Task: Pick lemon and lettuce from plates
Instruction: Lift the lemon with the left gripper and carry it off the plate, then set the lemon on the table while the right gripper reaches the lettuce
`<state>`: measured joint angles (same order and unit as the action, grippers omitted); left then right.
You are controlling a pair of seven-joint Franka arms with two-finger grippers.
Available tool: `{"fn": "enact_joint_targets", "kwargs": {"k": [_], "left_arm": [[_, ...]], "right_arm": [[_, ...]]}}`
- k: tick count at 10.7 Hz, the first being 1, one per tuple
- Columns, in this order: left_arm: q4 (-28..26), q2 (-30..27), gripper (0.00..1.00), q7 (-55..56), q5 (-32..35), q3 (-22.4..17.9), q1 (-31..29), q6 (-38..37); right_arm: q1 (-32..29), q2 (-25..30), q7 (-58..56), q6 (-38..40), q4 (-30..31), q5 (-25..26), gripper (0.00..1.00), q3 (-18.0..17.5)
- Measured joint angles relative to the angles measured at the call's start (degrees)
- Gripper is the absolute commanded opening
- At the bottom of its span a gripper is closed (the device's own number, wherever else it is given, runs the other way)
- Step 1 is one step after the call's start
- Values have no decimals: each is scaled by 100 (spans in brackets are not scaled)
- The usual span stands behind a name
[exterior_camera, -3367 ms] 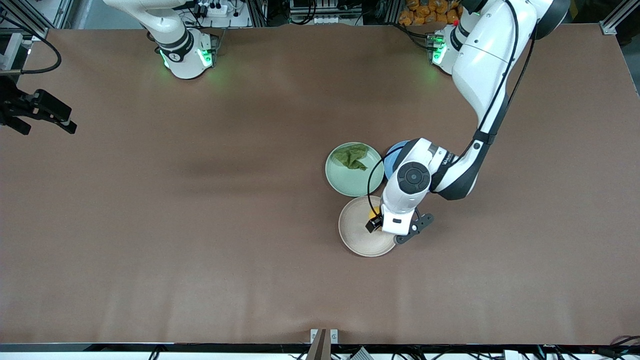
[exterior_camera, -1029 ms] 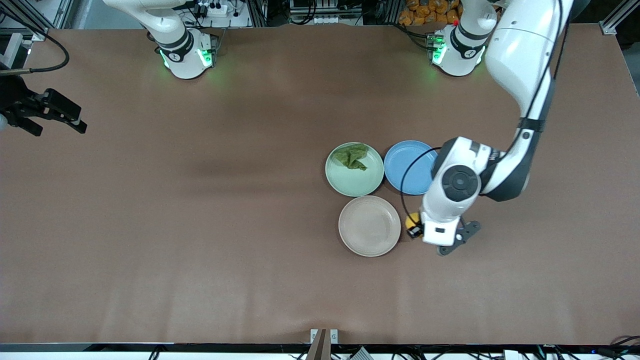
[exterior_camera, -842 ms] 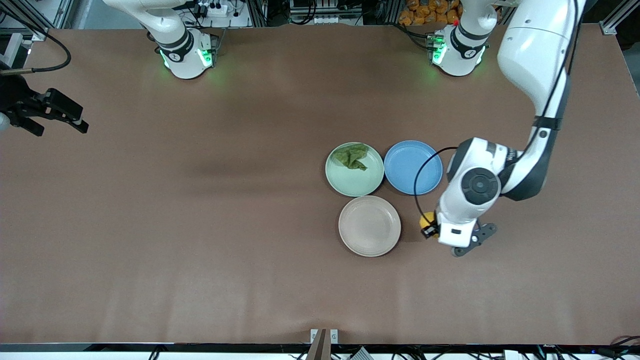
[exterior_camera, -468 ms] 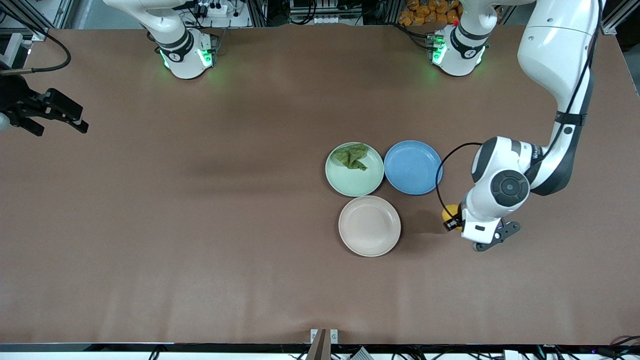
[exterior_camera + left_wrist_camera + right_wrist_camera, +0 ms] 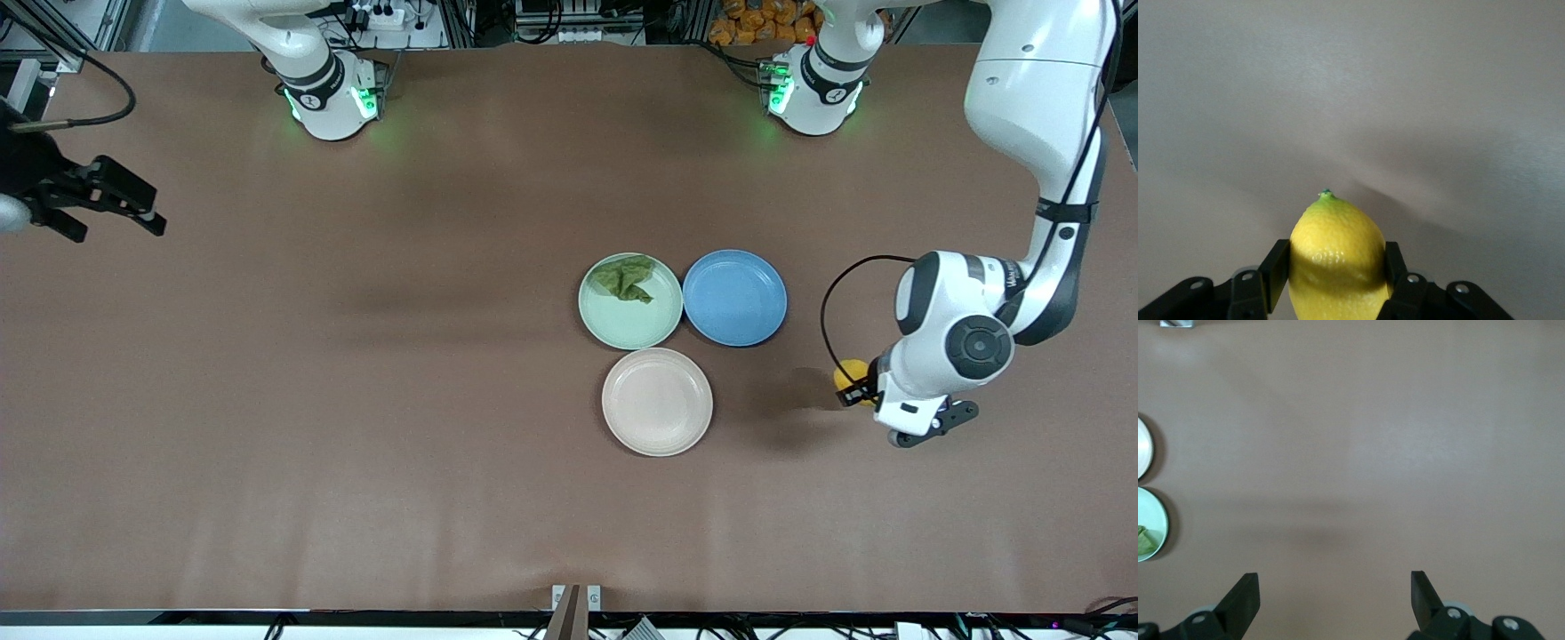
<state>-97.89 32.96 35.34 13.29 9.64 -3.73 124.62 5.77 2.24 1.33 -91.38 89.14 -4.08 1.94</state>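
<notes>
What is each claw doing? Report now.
Left claw: shut on the small bright yellow oval lemon, above bare table.
Right claw: open, empty, moving in from its table end.

Both arms are glossy white with dark grey joint bands, a round grey cap on the left arm's wrist, green lights glowing at the bases along the frame's top, a thin black cable looping by the left wrist, and black finger mounts with silver screws.
</notes>
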Motion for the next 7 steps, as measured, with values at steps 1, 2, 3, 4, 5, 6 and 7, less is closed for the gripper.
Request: {"fn": "enact_joint_targets", "kwargs": {"k": [1, 2, 3, 4, 5, 6, 7], "left_arm": [[-17, 23, 100, -44, 0, 2, -16, 0], [-30, 57, 100, -46, 0, 19, -4, 1], [-34, 75, 100, -45, 0, 40, 8, 2], [-37, 81, 100, -45, 0, 53, 14, 3], [-36, 82, 100, -45, 0, 56, 16, 3], [-36, 85, 100, -45, 0, 59, 17, 4], [-36, 82, 100, -45, 0, 74, 15, 4]], "right_arm": [[256, -25, 359, -33, 4, -3, 100, -4], [592, -93, 821, -147, 14, -5, 100, -13], [982, -229, 1279, -350, 42, -6, 100, -27], [1425, -461, 1809, -659, 76, -7, 100, -38], [1854, -766, 2418, -1046, 94, -5, 100, -46], [2273, -1119, 3062, -1484, 108, 2, 100, -49], [2624, -1485, 3625, -1925, 116, 7, 100, -54]]}}
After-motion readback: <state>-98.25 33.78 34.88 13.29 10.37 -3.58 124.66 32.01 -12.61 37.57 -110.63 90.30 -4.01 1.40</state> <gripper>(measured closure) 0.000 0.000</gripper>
